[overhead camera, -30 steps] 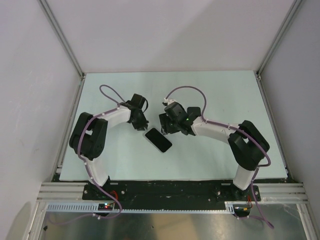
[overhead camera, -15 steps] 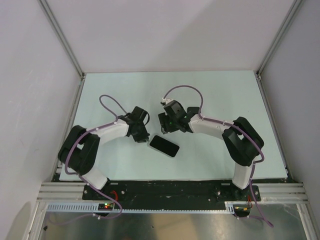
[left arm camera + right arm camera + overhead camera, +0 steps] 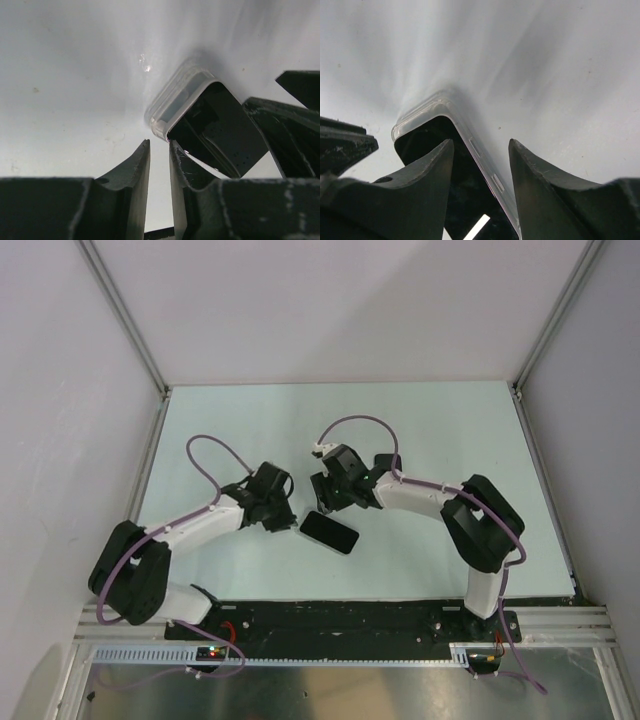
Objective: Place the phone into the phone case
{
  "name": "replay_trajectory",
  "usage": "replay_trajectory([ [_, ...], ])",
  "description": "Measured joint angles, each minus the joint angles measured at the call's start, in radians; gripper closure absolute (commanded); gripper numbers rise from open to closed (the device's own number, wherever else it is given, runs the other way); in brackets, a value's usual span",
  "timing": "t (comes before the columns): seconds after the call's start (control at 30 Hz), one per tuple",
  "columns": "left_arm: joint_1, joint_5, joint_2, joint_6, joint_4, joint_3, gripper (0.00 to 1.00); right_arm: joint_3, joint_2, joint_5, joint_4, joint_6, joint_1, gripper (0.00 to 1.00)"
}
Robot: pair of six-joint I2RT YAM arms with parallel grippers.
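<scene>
my left end effector [image 3: 159, 145] was barely parted, holding nothing, the phone case [image 3: 175, 97] corner just ahead on the bench [image 3: 75, 75]. my right end effector [image 3: 481, 142] stood half open astride its edge, the phone [image 3: 220, 130] lying inside.

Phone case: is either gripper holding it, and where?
Nothing is held. The right gripper straddles a long edge of the phone case, jaws open; the left gripper sits by its corner.

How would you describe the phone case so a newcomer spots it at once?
On the pale table, find the black phone lying between the left gripper and the right gripper. The phone case is the clear shell hugging its visible edges: the only see-through thing, with a milky rounded rim.
</scene>
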Motion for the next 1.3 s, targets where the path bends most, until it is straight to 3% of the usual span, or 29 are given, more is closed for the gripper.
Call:
replay_trajectory([
  [0.4,-0.040,0.004,0.021,0.000,0.002,0.013,0.77,0.041,0.073,-0.035,-0.005,-0.008,0.008,0.57],
  [1.3,-0.096,0.012,0.090,-0.030,0.019,0.014,0.83,0.089,0.120,-0.038,-0.020,-0.007,0.030,0.58],
])
